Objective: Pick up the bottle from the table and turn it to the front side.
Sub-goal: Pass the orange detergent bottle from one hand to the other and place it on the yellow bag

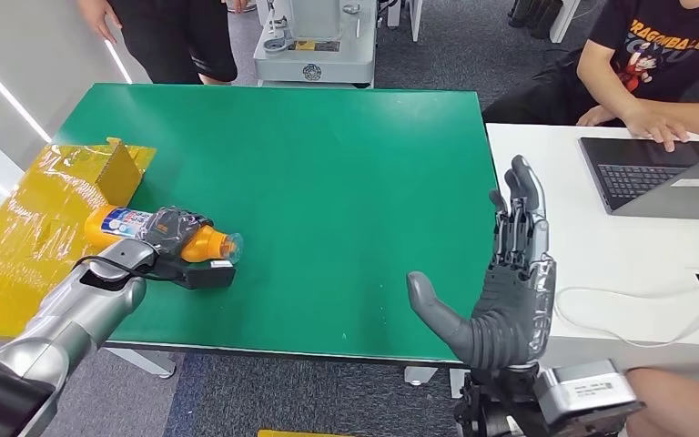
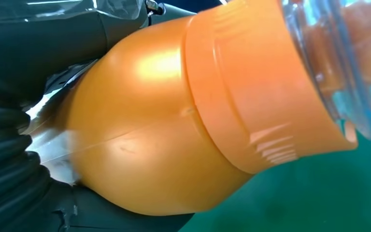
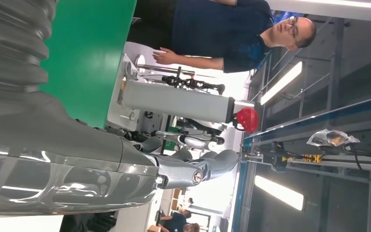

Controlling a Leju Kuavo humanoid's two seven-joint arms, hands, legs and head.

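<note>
An orange bottle (image 1: 211,243) with a white and blue label and a clear cap is held on its side above the green table (image 1: 328,182), near the left front. My left hand (image 1: 168,238) grips it just below the shoulder, the label showing toward the base. Up close in the left wrist view, the bottle's orange shoulder (image 2: 174,121) and clear cap (image 2: 348,53) sit against my dark fingers (image 2: 9,159). My right hand (image 1: 501,291) is raised over the table's right front corner, fingers straight and spread, holding nothing; in the right wrist view its fingers (image 3: 193,171) point away from the table.
A yellow cardboard tray (image 1: 45,209) wrapped in film lies at the table's left edge beside the bottle. A white desk (image 1: 582,264) with a laptop (image 1: 664,177) and a cable adjoins on the right, where a person sits. Another person stands behind the table's far left.
</note>
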